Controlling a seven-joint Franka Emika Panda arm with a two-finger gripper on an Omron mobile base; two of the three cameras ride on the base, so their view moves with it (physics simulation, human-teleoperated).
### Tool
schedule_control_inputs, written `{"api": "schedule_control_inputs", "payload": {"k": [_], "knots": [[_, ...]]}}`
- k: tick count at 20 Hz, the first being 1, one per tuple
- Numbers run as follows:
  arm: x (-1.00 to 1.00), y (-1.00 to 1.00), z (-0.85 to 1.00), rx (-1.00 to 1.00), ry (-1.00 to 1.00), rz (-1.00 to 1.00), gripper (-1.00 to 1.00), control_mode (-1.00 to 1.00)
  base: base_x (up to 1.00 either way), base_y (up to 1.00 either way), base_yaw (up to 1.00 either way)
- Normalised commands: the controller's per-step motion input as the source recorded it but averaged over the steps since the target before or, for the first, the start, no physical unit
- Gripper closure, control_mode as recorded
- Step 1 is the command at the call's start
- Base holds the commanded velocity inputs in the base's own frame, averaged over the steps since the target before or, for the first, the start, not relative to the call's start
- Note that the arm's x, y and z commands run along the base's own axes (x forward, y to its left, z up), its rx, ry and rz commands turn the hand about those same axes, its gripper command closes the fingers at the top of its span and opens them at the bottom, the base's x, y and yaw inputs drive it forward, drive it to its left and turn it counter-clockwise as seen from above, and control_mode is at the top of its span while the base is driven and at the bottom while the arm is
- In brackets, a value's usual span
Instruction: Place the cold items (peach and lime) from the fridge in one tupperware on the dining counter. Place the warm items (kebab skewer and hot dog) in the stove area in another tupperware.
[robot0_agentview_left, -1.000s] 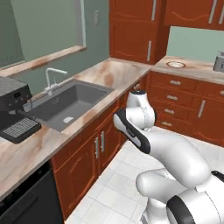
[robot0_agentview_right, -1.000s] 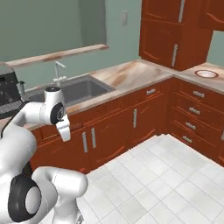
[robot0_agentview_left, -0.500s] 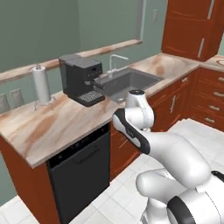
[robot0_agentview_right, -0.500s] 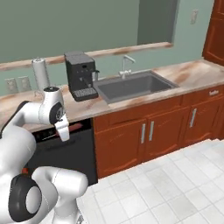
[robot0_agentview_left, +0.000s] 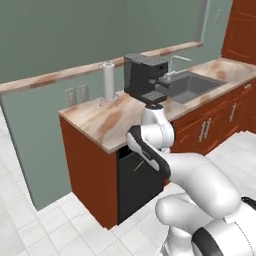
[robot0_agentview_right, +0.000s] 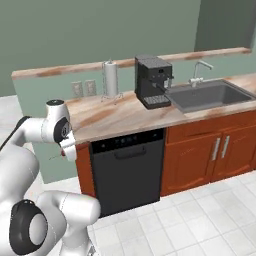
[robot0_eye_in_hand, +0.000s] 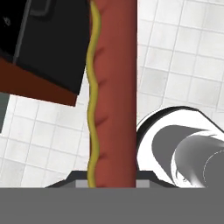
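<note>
The hot dog (robot0_eye_in_hand: 113, 92), a long red-brown sausage with a wavy yellow mustard line along one side, is seen in the hand view running lengthwise from the bottom of the frame to the top, with its near end set between the fingers of the gripper (robot0_eye_in_hand: 111, 181), which are closed on it. Behind it, pale floor tiles (robot0_eye_in_hand: 183, 48) and a corner of the black dishwasher (robot0_eye_in_hand: 48, 39) are seen.

In the right base view a small red tip of the hot dog is visible at the gripper (robot0_agentview_right: 67, 150), which is held low beside the end of the marbled counter (robot0_agentview_right: 112, 117). On that counter a paper towel roll (robot0_agentview_right: 110, 79) and a black coffee machine (robot0_agentview_right: 152, 81) are placed, with the grey sink (robot0_agentview_right: 210, 95) just beyond. The dishwasher is set under the counter next to red-brown cabinets (robot0_agentview_right: 210, 152)
</note>
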Motion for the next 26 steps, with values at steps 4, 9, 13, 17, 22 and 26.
{"api": "schedule_control_inputs", "payload": {"k": [4,9,13,17,22,26], "knots": [[0.0,0.0,0.0,0.0,0.0,0.0,1.0,1.0,-0.04,1.0,0.15],[0.0,0.0,0.0,0.0,0.0,0.0,1.0,1.0,0.26,1.0,0.03],[0.0,0.0,0.0,0.0,0.0,0.0,1.0,1.0,0.61,1.0,0.0],[0.0,0.0,0.0,0.0,0.0,0.0,1.0,1.0,0.7,1.0,-0.03],[0.0,0.0,0.0,0.0,0.0,0.0,1.0,1.0,0.63,1.0,-0.05],[0.0,0.0,0.0,0.0,0.0,0.0,1.0,1.0,0.65,1.0,-0.09]]}}
